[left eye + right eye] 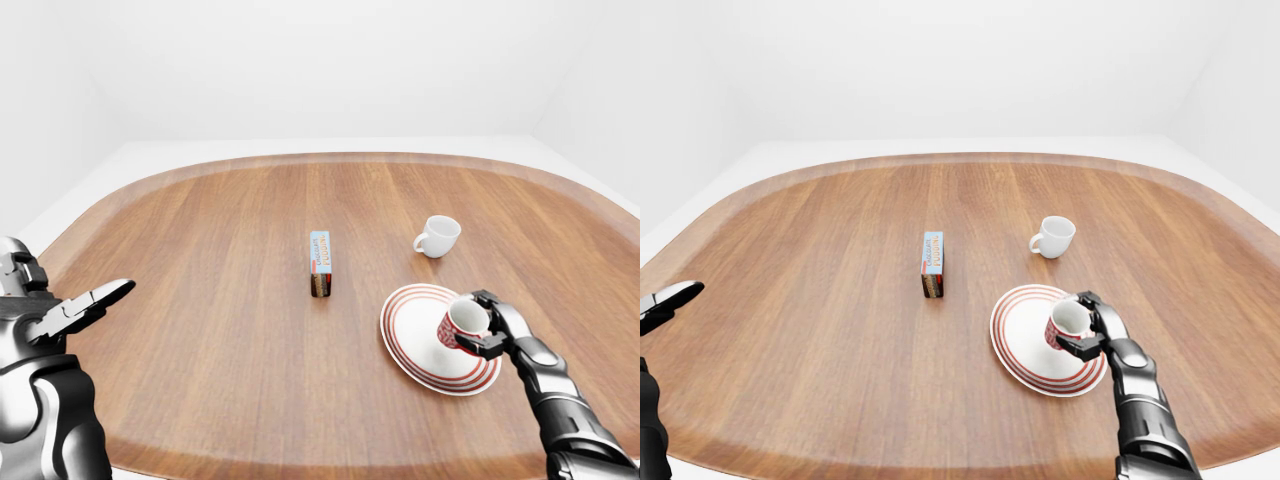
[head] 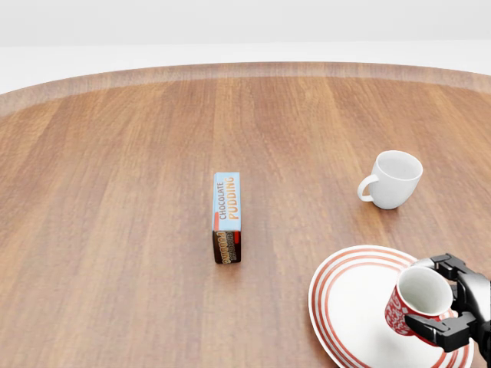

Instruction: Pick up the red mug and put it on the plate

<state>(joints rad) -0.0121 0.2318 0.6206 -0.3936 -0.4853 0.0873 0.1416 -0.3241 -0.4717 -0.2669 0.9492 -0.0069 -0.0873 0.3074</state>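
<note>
The red mug [image 2: 413, 303], white inside, is held tilted over the right part of the white plate with red rings [image 2: 351, 307]. My right hand [image 2: 449, 303] is shut around the mug from its right side; whether the mug touches the plate I cannot tell. In the left-eye view the mug [image 1: 458, 322] sits low over the plate [image 1: 415, 330], gripped by the right hand [image 1: 488, 324]. My left hand [image 1: 75, 308] hangs at the far left of that view, over the left part of the table, fingers stretched out and holding nothing.
A white cup [image 2: 393, 179] stands above the plate in the head view. A chocolate pudding box [image 2: 227, 217] lies on the wooden table [image 2: 115, 192] near the middle. The table's rounded rim [image 1: 300, 160] curves along the top.
</note>
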